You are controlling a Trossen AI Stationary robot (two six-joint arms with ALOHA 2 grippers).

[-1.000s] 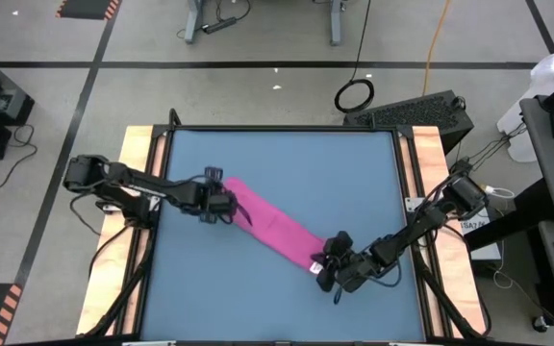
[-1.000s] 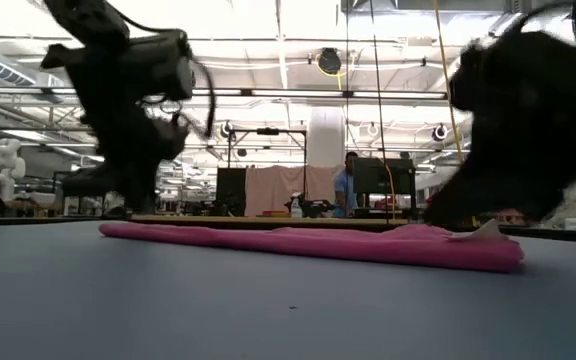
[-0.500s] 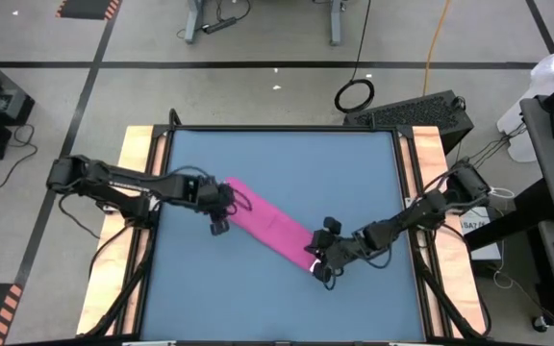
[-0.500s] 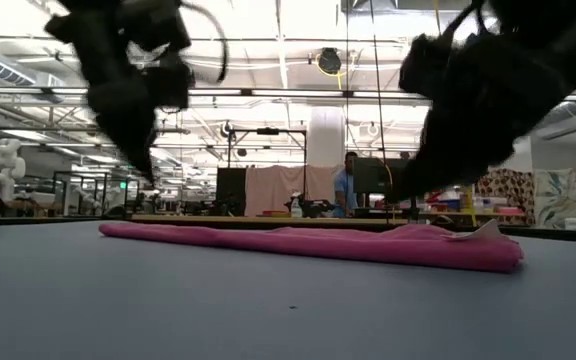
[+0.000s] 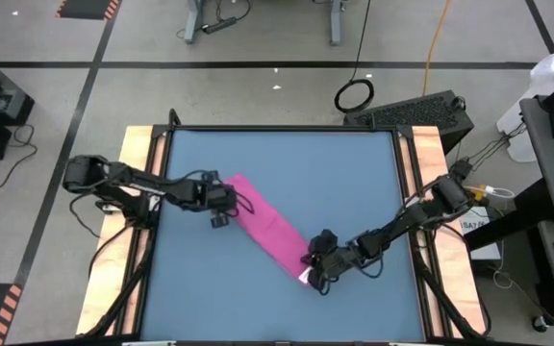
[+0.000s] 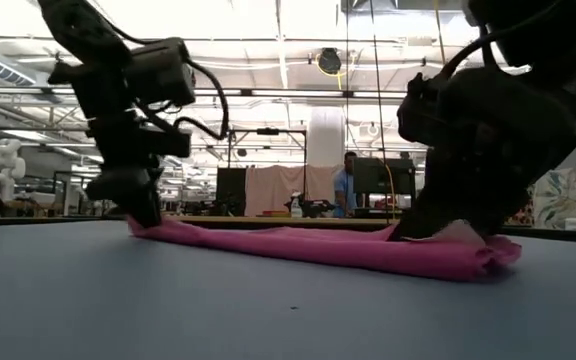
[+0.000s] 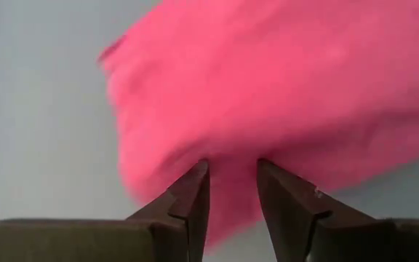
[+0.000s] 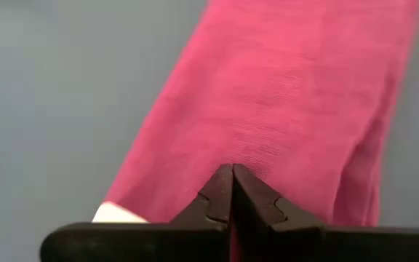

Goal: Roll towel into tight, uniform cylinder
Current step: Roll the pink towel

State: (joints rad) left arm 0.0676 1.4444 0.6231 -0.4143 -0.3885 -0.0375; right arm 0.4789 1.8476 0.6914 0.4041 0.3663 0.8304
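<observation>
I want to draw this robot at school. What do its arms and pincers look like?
Both arms are dark, thin and jointed, with black cables looping alongside. The left pincer and right pincer each end in two dark, wedge-shaped fingers with straight inner edges. No markings show.

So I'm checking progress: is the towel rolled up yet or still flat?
Still flat: the towel lies as a long folded strip on the table, no cylinder, with a claw at each end.
</observation>
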